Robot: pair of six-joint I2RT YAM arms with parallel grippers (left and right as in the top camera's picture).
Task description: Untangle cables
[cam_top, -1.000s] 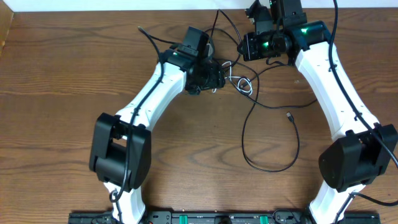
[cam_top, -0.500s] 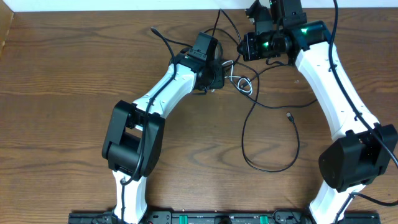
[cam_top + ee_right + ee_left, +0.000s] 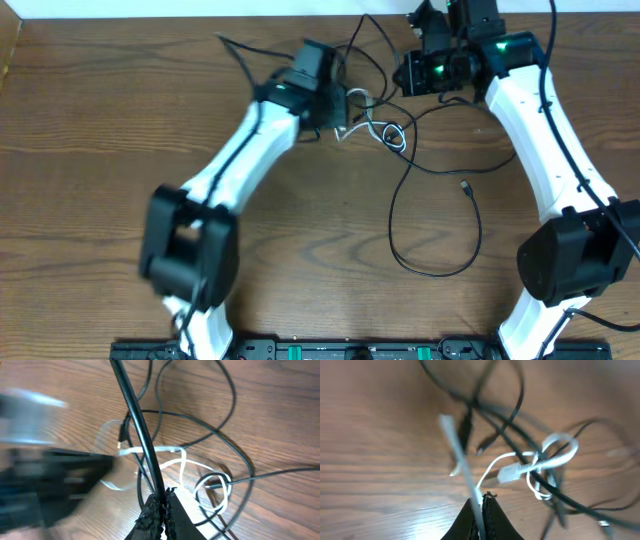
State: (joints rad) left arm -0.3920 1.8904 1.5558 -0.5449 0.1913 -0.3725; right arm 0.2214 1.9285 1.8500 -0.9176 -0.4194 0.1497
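Left fingers (image 3: 493, 518) pinch the white cable (image 3: 509, 474). Right fingers (image 3: 178, 513) clamp a black cable (image 3: 137, 425) crossing the knot. Only the overhead view shows a black loop (image 3: 390, 220) trailing across the tabletop (image 3: 100, 120).

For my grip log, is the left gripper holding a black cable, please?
No, the left gripper is shut on the white cable, not a black one.

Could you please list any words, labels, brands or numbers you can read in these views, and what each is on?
None can be read.
The base rail at the overhead view's bottom edge bears tiny pale marks, too small to read.
The white cable and black cables show no print; both wrist views are blurred.
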